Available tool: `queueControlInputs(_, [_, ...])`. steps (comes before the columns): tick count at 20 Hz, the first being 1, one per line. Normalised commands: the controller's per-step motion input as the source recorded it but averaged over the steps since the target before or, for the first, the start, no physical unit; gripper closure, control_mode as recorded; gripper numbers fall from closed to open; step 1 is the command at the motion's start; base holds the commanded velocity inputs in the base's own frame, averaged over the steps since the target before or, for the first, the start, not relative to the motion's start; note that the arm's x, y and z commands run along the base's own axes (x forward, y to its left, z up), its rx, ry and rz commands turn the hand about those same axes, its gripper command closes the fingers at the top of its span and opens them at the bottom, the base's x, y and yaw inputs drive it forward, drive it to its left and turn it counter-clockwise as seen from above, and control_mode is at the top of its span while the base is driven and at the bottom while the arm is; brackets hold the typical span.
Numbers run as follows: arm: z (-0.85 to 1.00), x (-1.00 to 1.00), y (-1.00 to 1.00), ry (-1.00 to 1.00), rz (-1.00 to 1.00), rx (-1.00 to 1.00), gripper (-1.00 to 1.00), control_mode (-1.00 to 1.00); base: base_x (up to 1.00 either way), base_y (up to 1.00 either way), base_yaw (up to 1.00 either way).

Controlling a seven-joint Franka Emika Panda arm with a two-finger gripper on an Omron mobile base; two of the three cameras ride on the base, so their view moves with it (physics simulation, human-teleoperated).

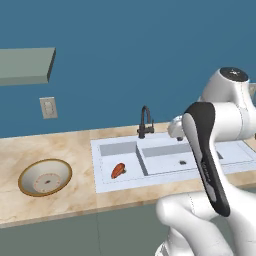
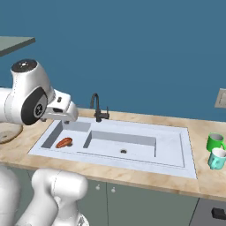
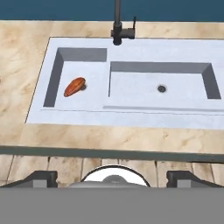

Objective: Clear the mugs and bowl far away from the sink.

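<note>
Hovering over the sink (image 3: 131, 83), empty-handed
Our gripper (image 3: 113, 178) gapes wide; the bowl (image 1: 45, 177) lies well to our left.

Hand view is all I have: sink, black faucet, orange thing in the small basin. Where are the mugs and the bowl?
Observer: Both mugs stand on the counter to the right of the sink. The green mug is behind and the teal mug in front. They are close together, and I cannot tell if they touch.
Operator: Bowl?
Observer: The bowl is on the other side, on the counter left of the sink. It is upright, has nothing in it, and sits apart from the sink's rim.
</note>
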Motion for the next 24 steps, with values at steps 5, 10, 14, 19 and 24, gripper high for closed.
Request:
queueControlInputs(5, [0.0, -0.16, 0.01, -0.01, 0.0, 0.0, -1.0, -1.0, 0.0, 0.0, 0.0])
queueControlInputs(10, [0.0, 0.0, -0.14, 0.0, 0.0, 0.0, -1.0, 1.0, 0.0, -0.52, 0.0])
queueControlInputs(14, [0.0, 0.0, 0.0, 0.0, 0.0, 0.0, -1.0, 1.0, 0.0, -1.0, 0.0])
queueControlInputs(19, [0.0, 0.0, 0.0, 0.0, 0.0, 0.0, -1.0, 1.0, -0.07, -1.0, -0.03])
queueControlInputs(24, [0.0, 0.0, 0.0, 0.0, 0.0, 0.0, -1.0, 1.0, -0.01, -0.64, -0.21])
